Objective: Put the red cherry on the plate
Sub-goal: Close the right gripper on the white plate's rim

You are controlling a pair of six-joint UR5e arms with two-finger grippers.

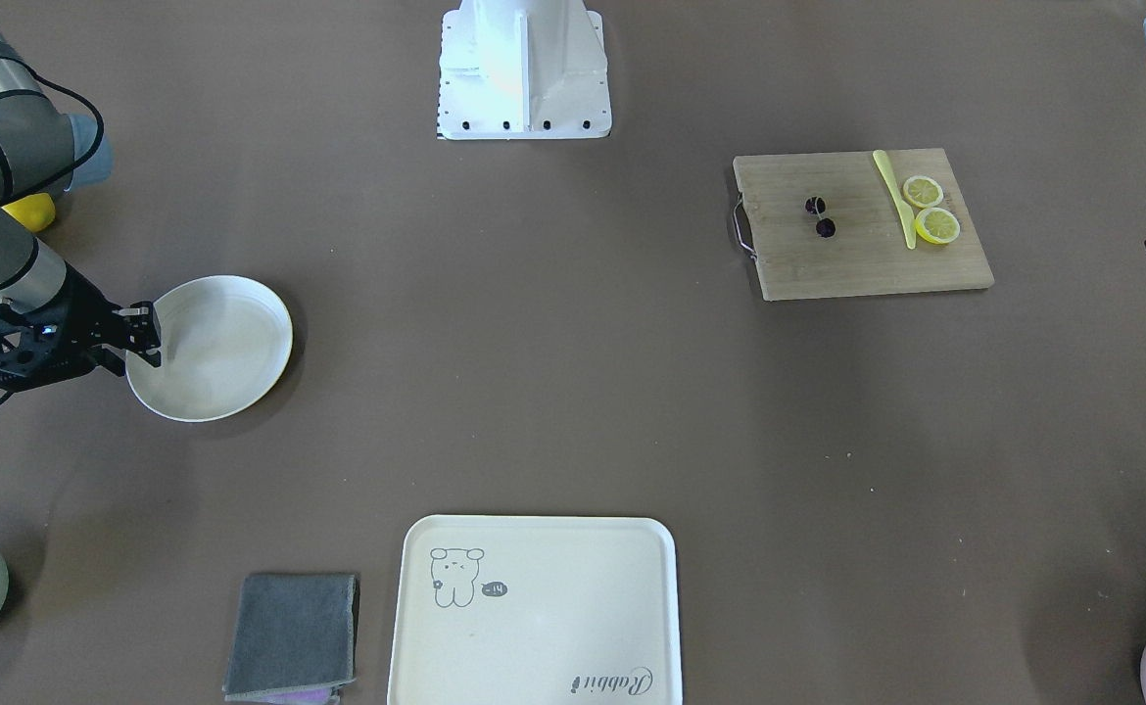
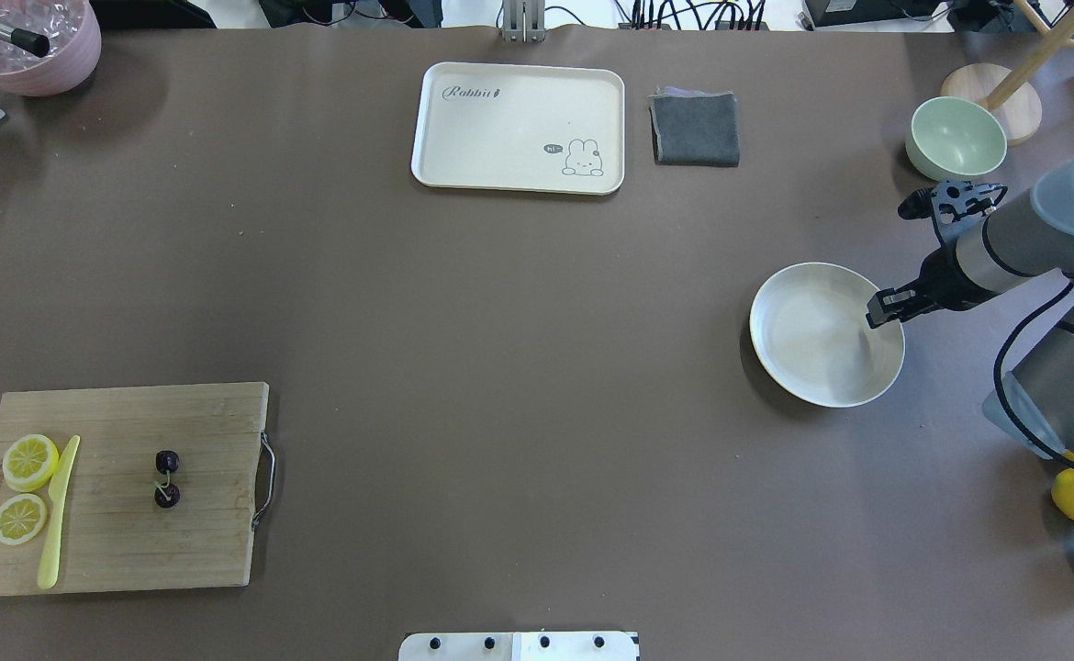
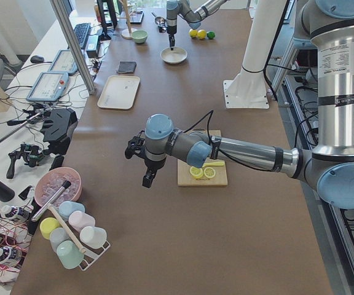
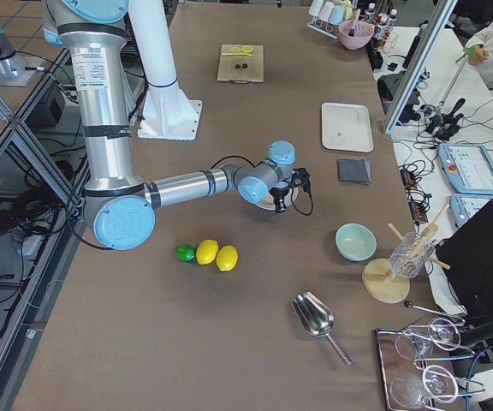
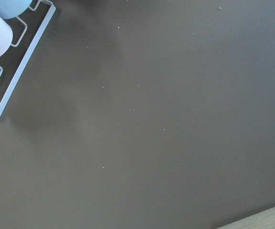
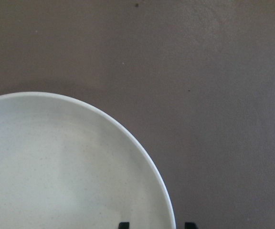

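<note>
Round cream-white plate nearest: I see rim passing between right pincer's two spread fingertips, one over plate, one outside, nothing gripped. Dark red cherry pair lies on bamboo cutting board, well apart from right pincer, nearer left pincer; left pincer is empty; whether open or closed I cannot tell.

Cutting board: holds two lemon slices, yellow knife.
Tray: beside grey cloth.
Pink bowl: perhaps ice.
</note>
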